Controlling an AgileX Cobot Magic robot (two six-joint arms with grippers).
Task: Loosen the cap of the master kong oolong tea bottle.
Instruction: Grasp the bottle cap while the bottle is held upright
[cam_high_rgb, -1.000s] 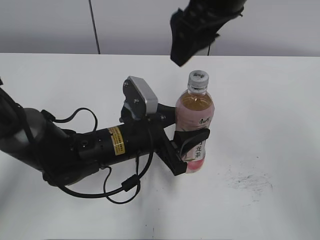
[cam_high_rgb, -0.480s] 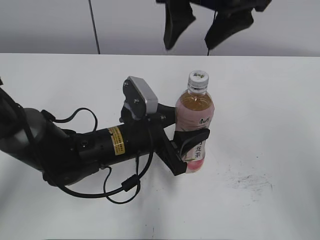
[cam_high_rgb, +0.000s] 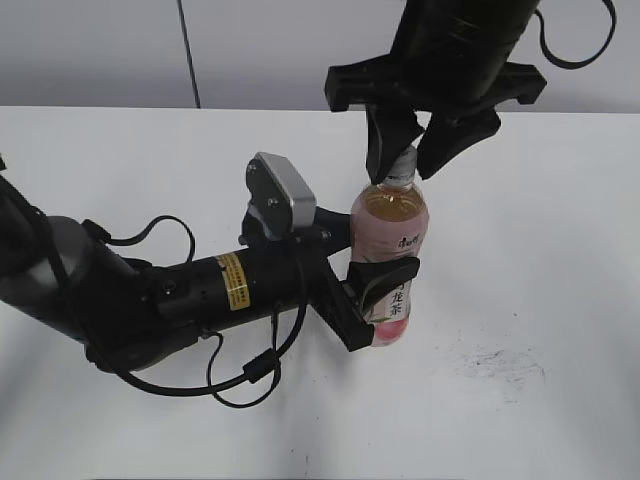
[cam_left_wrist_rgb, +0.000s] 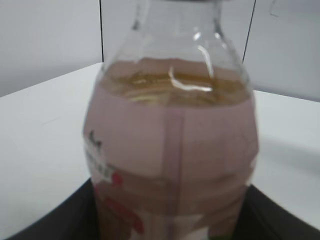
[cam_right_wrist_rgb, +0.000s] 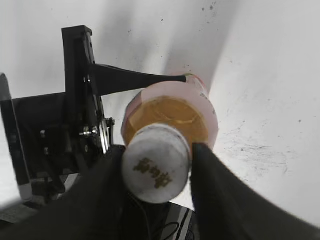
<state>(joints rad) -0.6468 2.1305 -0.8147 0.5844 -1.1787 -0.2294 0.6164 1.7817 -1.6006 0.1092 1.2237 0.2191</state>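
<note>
So the master kong oolong tea bottle (cam_high_rgb: 390, 255) stands upright on the white table (cam_high_rgb: 540, 260), with the left gripper (cam_high_rgb: 375, 300) pinching its lower body around the pink label. Up top, the right gripper (cam_high_rgb: 405, 160) hangs over the white cap (cam_right_wrist_rgb: 156, 169), one finger on each side of it. The fingers look right against the cap, though a tight clamp can't be confirmed.
</note>
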